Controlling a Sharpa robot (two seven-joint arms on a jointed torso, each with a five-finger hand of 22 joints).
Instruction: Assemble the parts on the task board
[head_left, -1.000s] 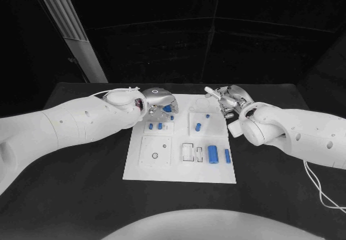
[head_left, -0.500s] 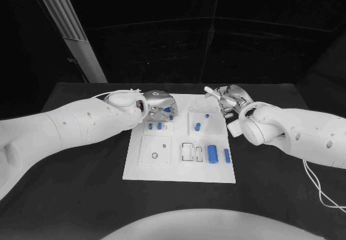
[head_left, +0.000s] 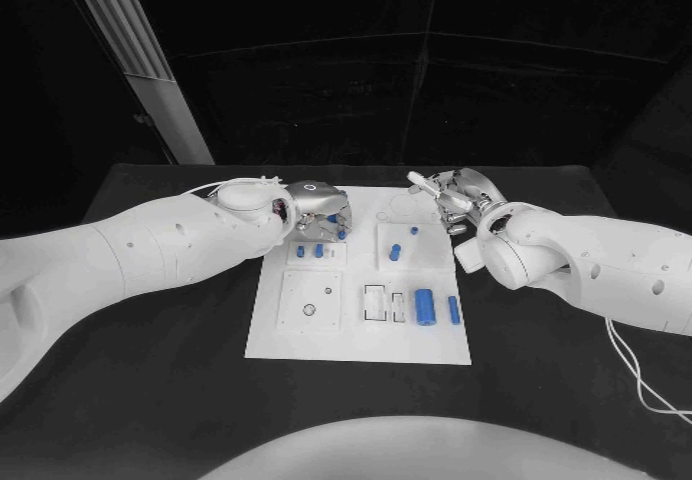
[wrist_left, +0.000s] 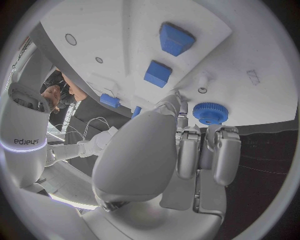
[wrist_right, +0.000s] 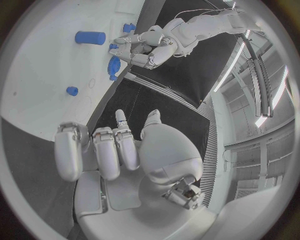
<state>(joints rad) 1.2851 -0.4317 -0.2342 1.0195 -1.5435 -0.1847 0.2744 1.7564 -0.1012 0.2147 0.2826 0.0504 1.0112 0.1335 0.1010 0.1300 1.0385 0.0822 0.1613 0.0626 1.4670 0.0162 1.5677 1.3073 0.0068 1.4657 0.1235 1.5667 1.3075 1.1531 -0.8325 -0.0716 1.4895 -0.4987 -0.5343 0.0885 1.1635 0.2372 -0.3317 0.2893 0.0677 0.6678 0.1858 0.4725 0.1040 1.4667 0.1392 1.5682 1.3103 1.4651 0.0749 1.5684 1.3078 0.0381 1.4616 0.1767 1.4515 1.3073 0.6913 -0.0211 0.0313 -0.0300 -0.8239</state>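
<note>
The white task board (head_left: 361, 335) lies mid-table. My left hand (head_left: 315, 203) hovers over its far left corner, and its fingertips (wrist_left: 220, 131) close around a blue gear (wrist_left: 210, 113) that sits on the board; the gear (head_left: 335, 217) peeks out under the hand. My right hand (head_left: 453, 196) hangs over the board's far right corner with fingers apart and nothing in it. From the right wrist I see my own hand (wrist_right: 112, 150), the left hand (wrist_right: 147, 47) and the gear (wrist_right: 114, 64).
A thick blue cylinder (head_left: 424, 307) and a thin blue pin (head_left: 453, 311) lie at the board's near right. Small blue pegs (head_left: 309, 252) stand at the left, and another blue piece (head_left: 395, 254) sits mid-board. Black table surrounds the board.
The left hand has edged very slightly over the gear. The right hand and the parts have not moved.
</note>
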